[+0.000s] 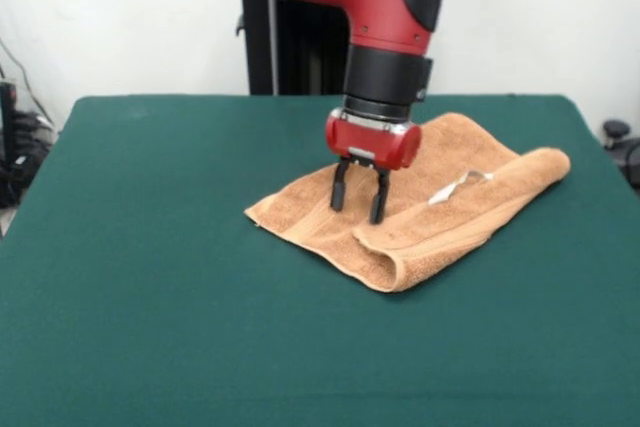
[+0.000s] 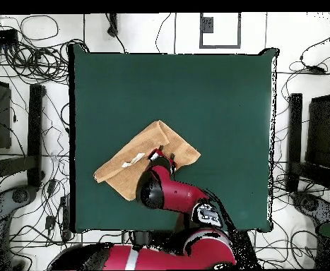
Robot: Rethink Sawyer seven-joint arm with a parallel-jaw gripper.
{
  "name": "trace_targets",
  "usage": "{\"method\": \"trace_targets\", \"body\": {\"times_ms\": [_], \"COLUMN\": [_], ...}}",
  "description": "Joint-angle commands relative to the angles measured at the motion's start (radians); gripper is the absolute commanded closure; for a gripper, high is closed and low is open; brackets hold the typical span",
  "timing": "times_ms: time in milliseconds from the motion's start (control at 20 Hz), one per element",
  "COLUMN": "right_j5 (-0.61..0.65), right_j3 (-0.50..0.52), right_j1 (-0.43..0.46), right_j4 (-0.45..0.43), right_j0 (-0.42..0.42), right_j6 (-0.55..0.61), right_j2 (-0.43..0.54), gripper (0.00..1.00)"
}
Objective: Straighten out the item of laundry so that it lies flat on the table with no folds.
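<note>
The orange-tan terry towel [image 1: 420, 212] lies on the dark green table [image 1: 150, 277], folded over on itself, with a thick fold along its near right edge and a small white label [image 1: 455, 187] on top. My gripper [image 1: 359, 209] stands upright over the towel's left part, its two black fingers [image 1: 340, 187] apart and their tips down at the cloth, nothing held between them. In the overhead view the towel [image 2: 143, 152] shows as a folded slanted shape, with the gripper [image 2: 158, 153] at its middle and the arm covering its lower right part.
The robot's black pedestal [image 1: 275, 47] stands behind the table's far edge. Cables and dark equipment [image 2: 26, 134] lie on the floor around the table in the overhead view.
</note>
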Motion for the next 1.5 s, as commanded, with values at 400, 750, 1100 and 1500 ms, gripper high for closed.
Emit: {"method": "trace_targets", "body": {"times_ms": [400,750,1100,1500], "right_j5": [0.061,0.095,0.119,0.155], "right_j3": [-0.048,-0.068,-0.155,-0.244], "right_j1": [-0.045,-0.069,-0.014,0.053], "right_j4": [-0.026,-0.085,-0.143,-0.204], "right_j0": [0.061,-0.010,-0.079,-0.129], "right_j6": [0.047,0.031,-0.010,-0.026], "right_j2": [-0.012,0.029,0.046,0.050], "gripper": [0.00,0.00,0.00,0.00]}}
